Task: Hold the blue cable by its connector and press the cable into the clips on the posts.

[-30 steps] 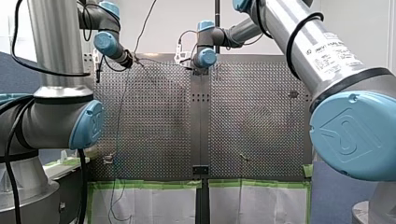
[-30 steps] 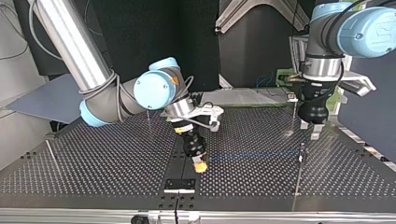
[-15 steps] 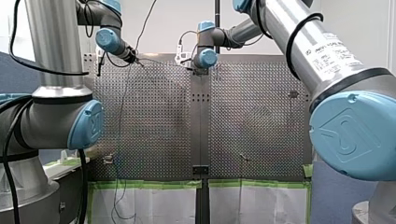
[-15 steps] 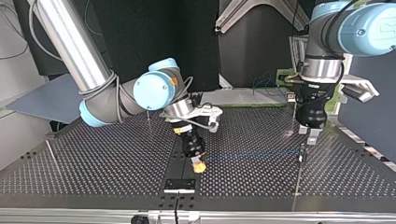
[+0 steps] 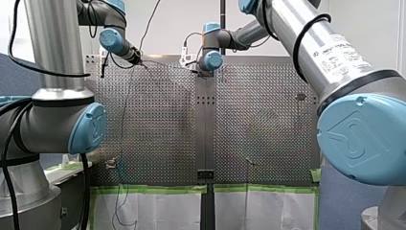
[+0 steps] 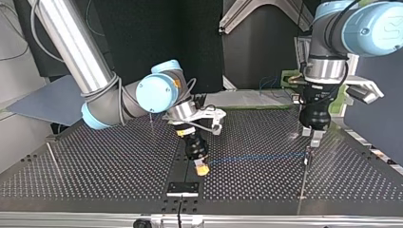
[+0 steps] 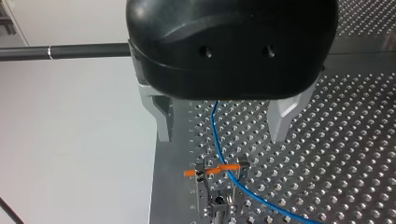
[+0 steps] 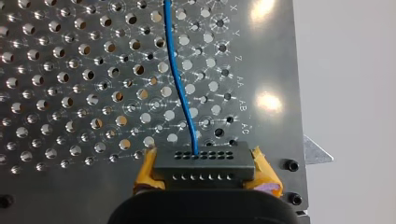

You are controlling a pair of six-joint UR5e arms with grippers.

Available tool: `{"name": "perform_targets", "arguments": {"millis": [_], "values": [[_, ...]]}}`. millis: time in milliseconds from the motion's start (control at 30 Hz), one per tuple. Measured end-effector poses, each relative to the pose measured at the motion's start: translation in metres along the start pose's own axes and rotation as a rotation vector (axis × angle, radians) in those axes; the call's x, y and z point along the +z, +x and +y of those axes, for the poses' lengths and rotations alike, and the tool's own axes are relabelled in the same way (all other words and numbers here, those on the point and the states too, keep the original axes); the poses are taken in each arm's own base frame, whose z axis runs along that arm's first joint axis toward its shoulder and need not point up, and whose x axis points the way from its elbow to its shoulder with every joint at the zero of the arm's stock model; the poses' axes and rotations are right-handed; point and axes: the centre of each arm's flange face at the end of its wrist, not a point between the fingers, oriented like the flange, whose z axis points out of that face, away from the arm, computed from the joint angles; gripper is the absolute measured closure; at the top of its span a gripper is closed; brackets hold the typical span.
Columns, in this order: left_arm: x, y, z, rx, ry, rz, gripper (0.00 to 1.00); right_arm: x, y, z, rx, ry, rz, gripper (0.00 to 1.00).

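The blue cable lies low over the perforated table, running from my right gripper to a thin post. The right gripper's yellow pads are shut on the grey connector, and the cable leads away ahead of it. My left gripper, black with metal fingers, hangs open just above that post. In the left wrist view the cable passes between the open fingers and crosses a clip with an orange piece; I cannot tell whether it is seated.
More thin posts stand on the table. A black bracket sits at the near edge of the top view. The table's edge lies beside the left gripper. Green tape lines the front view's near edge.
My left gripper has shifted slightly toward the top view's left and turned a little above the post. The right gripper and connector have not moved.
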Motion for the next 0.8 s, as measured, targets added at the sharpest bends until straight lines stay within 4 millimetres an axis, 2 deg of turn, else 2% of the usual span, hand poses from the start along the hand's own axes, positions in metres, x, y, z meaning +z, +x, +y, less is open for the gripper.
{"name": "perform_targets", "arguments": {"millis": [467, 800], "values": [[-0.002, 0.002, -0.005, -0.002, 0.006, 0.011, 0.0, 0.0, -0.004, 0.001, 0.0, -0.001, -0.008, 1.0], [-0.005, 0.006, -0.028, 0.003, 0.065, 0.022, 0.0, 0.0, -0.009, 0.003, -0.002, -0.005, -0.015, 1.0]]}}
